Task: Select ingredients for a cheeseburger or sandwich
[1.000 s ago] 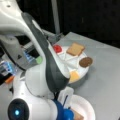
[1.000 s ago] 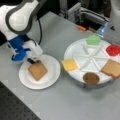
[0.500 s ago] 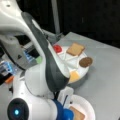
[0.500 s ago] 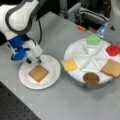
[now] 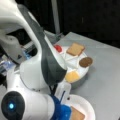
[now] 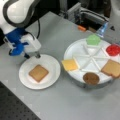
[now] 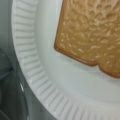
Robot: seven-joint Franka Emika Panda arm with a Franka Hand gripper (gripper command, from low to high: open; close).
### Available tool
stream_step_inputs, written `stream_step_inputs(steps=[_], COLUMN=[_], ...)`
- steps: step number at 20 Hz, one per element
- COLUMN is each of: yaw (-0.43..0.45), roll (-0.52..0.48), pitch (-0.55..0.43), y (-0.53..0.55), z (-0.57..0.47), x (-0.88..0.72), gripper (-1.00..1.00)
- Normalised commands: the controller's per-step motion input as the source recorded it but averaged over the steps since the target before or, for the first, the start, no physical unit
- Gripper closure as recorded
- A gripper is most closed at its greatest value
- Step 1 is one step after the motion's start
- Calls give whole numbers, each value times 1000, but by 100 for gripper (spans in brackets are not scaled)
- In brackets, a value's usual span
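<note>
1. In the wrist view, the bread square [image 7: 92,32] filled the 1 o'clock corner. Its tan-brown top was pebbled and its edge rounded and slightly notched. It lay flat on the paper plate [image 7: 30,62], whose white rim was fluted in fine ribs.
2. In a front view, the same bread square [image 6: 38,73] sat close to the centre of the paper plate [image 6: 56,63], with nothing stacked on it. It was the only part of the sandwich in place.
3. The gripper [image 6: 31,55] hung at the plate's 11 o'clock, just over the rim. Its two dark fingertips [image 6: 37,55] seemed spread apart with nothing between them, though the view was too soft to be sure.
4. The step in hand looked to be laying the base slice. To do it well, the slice needs to rest level and central so that later layers can sit square. The fingers should also stay clear of the thin, light plate, which would probably slide if nudged.
5. Farther off stood the white divided tray [image 6: 68,53], round, with raised spokes.
   - The flat yellow cheese square [image 6: 69,64] was at 9 o'clock.
   - The dark round patty [image 6: 91,78] was at 6 o'clock.
   - The second bread square [image 6: 111,68] was at 4 o'clock.
   - The glossy red tomato disc [image 6: 113,49] was at 2 o'clock.
   - The lumpy green lettuce [image 6: 93,40] was at 12 o'clock.
</note>
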Motion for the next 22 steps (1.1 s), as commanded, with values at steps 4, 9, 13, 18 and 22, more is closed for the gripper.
stream_step_inputs(steps=[4,9,13,18,22], yaw=[-120,-162,-116,-81,-91], roll=[-271,-359,-399,-427,-382], pitch=[122,97,48,-32,-83], y=[357,376,415,424,352], z=[239,182,202,193,25], x=[-269,-407,-538,-630,-535], gripper=[-100,-100,-100,-100,-100])
